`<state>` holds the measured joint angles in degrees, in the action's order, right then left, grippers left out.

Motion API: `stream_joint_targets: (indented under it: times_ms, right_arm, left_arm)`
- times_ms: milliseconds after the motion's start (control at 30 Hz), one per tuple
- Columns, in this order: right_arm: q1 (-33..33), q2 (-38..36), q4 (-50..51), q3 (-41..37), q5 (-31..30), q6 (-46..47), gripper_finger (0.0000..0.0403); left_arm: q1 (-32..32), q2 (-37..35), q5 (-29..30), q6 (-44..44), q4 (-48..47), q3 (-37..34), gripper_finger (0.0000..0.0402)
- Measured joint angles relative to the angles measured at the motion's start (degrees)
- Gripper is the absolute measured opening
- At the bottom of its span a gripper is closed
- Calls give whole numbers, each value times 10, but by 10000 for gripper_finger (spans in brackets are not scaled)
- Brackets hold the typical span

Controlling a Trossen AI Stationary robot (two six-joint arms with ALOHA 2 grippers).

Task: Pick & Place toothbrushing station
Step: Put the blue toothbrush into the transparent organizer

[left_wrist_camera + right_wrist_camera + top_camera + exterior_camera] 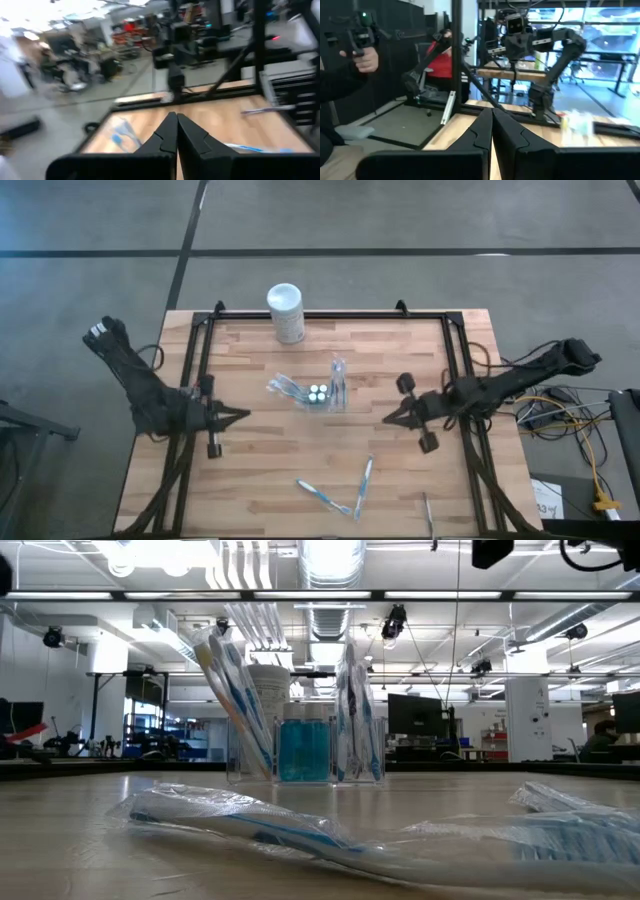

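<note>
Not yet begun: left gripper (240,416) and right gripper (390,419) closed, empty, flanking holder (322,394). Next needed: opening, reaching in.

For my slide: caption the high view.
Both claws, left and right, shut beside the toothbrushing station.

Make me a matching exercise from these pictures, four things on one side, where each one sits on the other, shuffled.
Things:
1. white canister
2. toothbrushing station
3. left gripper
4. right gripper

Places:
A. table's middle, holding toothbrushes
B. shut, at the table's right side
C. back edge of the table
D. shut, at the table's left side

Pairs: 1-C, 2-A, 3-D, 4-B
</note>
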<state>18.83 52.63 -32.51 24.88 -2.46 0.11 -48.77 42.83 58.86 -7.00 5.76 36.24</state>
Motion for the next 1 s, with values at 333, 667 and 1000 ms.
stream_joint_targets:
  times_ms: [333,667,1000]
  right_arm:
    - [-29,-134,48,-57,60,43,8]
    - [-57,-267,51,-155,59,95,8]
    - [-69,-371,53,-237,56,96,8]
  left_arm:
    - [95,-90,-260,3,134,-153,3]
    - [99,-112,-271,-14,203,-233,3]
    - [99,-116,-288,-14,212,-256,4]
